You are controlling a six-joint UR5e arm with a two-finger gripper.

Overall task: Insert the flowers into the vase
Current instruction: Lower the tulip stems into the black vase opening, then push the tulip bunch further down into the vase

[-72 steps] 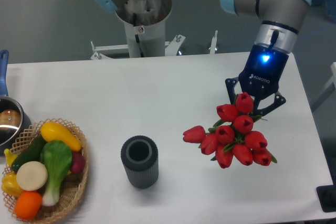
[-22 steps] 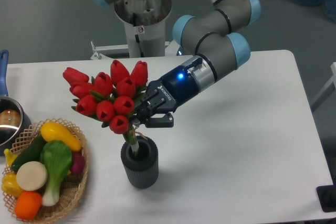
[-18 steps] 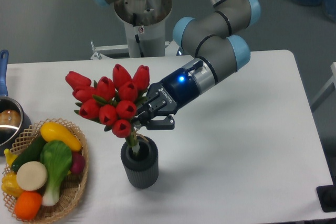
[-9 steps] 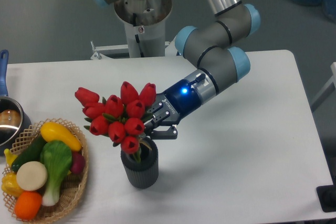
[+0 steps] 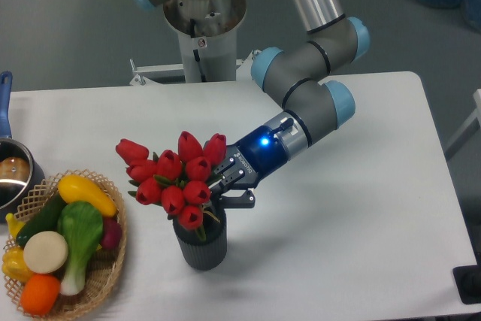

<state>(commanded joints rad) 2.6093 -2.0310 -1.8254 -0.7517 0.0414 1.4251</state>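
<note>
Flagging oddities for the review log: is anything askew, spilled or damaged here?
Only the flowers: they lean left out of the vase, the claw gripping them at the rim. The vase stands upright; nothing is spilled or damaged.

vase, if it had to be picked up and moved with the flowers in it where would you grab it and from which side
Grip the vase across its ribbed cylindrical wall, low down, coming in level from the front right. The flowers cover its mouth and lean left toward the wicker basket, so a grasp from above is blocked. The pincer is at the stems just above the rim.
</note>
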